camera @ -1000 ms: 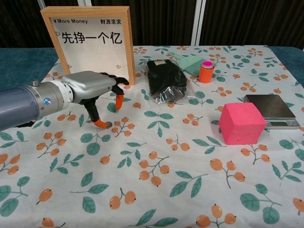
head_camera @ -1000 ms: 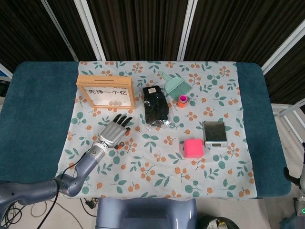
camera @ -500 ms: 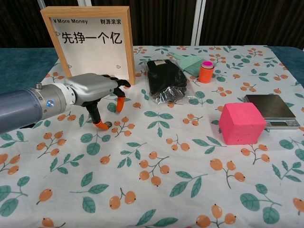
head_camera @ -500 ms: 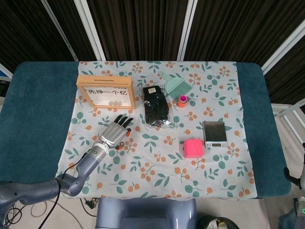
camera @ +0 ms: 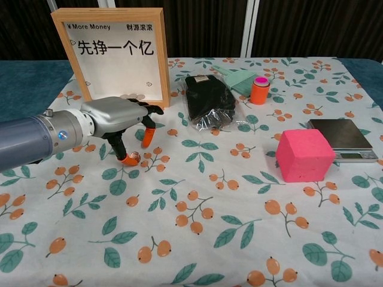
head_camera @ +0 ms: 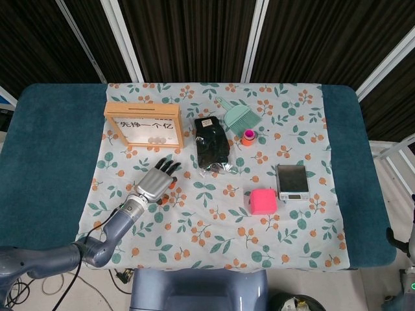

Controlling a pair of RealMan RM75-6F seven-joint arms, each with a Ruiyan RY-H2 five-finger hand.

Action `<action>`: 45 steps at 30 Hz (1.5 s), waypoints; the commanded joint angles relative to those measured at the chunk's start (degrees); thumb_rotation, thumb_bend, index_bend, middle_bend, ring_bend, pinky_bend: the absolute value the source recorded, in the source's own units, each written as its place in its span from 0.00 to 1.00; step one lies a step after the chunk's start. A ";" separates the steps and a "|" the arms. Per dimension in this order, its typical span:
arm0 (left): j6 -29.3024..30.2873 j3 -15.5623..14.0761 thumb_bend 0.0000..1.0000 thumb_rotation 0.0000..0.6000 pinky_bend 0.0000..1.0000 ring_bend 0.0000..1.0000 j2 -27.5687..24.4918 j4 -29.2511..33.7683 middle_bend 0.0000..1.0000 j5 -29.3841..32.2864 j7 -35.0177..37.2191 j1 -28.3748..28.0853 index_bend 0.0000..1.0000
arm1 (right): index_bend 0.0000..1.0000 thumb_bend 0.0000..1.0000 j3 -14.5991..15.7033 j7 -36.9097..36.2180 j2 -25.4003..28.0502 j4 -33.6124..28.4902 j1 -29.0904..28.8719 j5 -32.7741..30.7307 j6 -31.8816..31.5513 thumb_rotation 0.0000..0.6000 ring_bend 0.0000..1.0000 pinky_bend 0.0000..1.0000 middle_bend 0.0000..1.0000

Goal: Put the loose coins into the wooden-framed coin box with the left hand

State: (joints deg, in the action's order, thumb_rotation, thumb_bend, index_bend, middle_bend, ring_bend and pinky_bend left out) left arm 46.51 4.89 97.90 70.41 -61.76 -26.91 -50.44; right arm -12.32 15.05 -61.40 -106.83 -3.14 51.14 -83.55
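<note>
You have one wooden-framed coin box (head_camera: 143, 124), with what looks like three coins (head_camera: 154, 138) inside it, though they are too small to count surely. On the cloth lie one black pouch (camera: 207, 103), one green brush (head_camera: 240, 116), one orange roll (camera: 260, 90), one pink cube (camera: 304, 155) and one scale (camera: 343, 139).
</note>
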 commanded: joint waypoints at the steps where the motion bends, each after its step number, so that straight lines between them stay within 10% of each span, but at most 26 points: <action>1: -0.14 -0.25 0.11 1.00 0.00 0.00 0.25 -0.43 0.01 0.12 -0.42 0.08 0.52 | 0.09 0.39 0.00 -0.03 0.05 -0.04 -0.02 -0.07 0.06 1.00 0.00 0.00 0.03; 31: -0.94 -0.80 0.56 1.00 0.00 0.00 -0.20 1.30 0.06 4.11 -5.96 -0.26 0.63 | 0.09 0.39 0.04 -0.52 0.42 -0.36 -0.12 -0.73 0.45 1.00 0.00 0.00 0.03; 45: 1.38 1.51 0.62 1.00 0.00 0.00 -3.15 7.06 0.09 1.67 -2.65 -0.21 0.66 | 0.09 0.39 0.18 -0.31 0.44 -0.39 -0.27 -0.95 0.61 1.00 0.00 0.00 0.03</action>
State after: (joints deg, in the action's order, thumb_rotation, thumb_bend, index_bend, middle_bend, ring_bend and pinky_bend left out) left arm 47.62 6.07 95.31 76.75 -59.94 -29.90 -50.66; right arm -12.14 14.74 -60.96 -107.23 -3.41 50.19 -82.95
